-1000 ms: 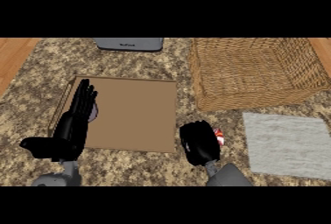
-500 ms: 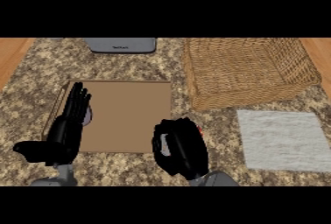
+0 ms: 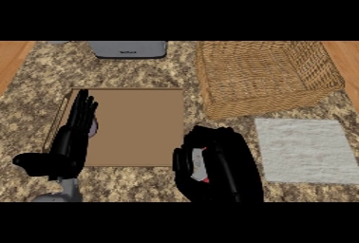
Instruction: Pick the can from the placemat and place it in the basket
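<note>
right hand (image 3: 221, 163) raised, fingers (image 3: 184, 163) around can (image 3: 200, 167)

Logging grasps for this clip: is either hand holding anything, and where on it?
The right hand curls round the can, mostly hiding it. The left hand holds nothing.

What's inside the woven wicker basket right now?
The woven wicker basket shows only its own weave inside; no can there. A red and white object, mostly hidden, sits in the right hand.
</note>
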Controlling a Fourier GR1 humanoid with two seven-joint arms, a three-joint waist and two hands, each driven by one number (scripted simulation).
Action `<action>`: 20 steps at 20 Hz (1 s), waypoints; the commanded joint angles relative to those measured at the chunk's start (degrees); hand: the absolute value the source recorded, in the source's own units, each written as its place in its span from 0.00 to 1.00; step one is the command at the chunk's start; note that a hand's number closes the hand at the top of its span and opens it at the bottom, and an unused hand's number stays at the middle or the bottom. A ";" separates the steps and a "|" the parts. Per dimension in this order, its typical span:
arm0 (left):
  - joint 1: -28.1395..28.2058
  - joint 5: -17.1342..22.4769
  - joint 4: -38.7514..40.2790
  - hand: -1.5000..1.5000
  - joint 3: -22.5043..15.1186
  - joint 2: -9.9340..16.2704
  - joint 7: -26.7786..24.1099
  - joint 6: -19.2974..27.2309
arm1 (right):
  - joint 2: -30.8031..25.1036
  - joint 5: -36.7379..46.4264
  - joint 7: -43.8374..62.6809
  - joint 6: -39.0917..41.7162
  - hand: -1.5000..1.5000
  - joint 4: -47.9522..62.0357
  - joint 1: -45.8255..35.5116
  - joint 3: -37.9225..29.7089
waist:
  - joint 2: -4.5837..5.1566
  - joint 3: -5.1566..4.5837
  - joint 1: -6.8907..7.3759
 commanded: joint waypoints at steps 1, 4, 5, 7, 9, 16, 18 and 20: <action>1.78 0.48 0.97 0.50 0.62 -0.58 -2.79 -0.57 | -0.03 1.99 4.99 5.40 1.00 -5.06 -0.45 -3.59 | 0.07 0.00 0.07; 2.26 -0.35 -4.62 0.50 -0.80 -0.05 2.94 0.25 | -1.47 5.14 8.17 8.33 1.00 -4.74 -4.31 -6.29 | -0.02 0.01 0.19; 2.17 -0.05 -2.58 0.50 0.56 0.47 -0.36 -0.29 | -3.37 1.74 4.45 9.52 1.00 0.63 -7.93 -12.38 | 0.17 0.00 0.46; 0.70 0.43 -3.12 0.50 -0.10 0.14 3.24 -0.53 | -7.82 1.48 0.41 8.38 1.00 -2.27 -2.17 -13.39 | 0.13 0.03 0.10; 3.25 -0.12 -3.18 0.50 -0.90 -0.89 -0.07 -0.62 | -6.39 2.82 -0.09 8.78 1.00 3.75 -6.63 -15.42 | 0.17 0.01 0.39; 2.36 -0.48 0.28 0.50 0.87 -0.82 -2.12 -0.99 | -9.03 -4.26 -8.88 9.04 1.00 7.16 -6.49 -27.12 | 0.16 0.01 0.21; 1.22 -1.61 -0.92 0.50 -0.50 -1.69 -0.41 -0.01 | -9.19 -4.30 -12.71 5.94 1.00 11.85 -6.56 -29.31 | 0.18 0.02 0.27; -0.96 -3.15 1.88 0.50 -1.33 -2.74 -0.20 1.33 | -10.18 -5.06 -13.92 6.07 1.00 18.32 -12.48 -32.72 | 0.25 0.02 0.40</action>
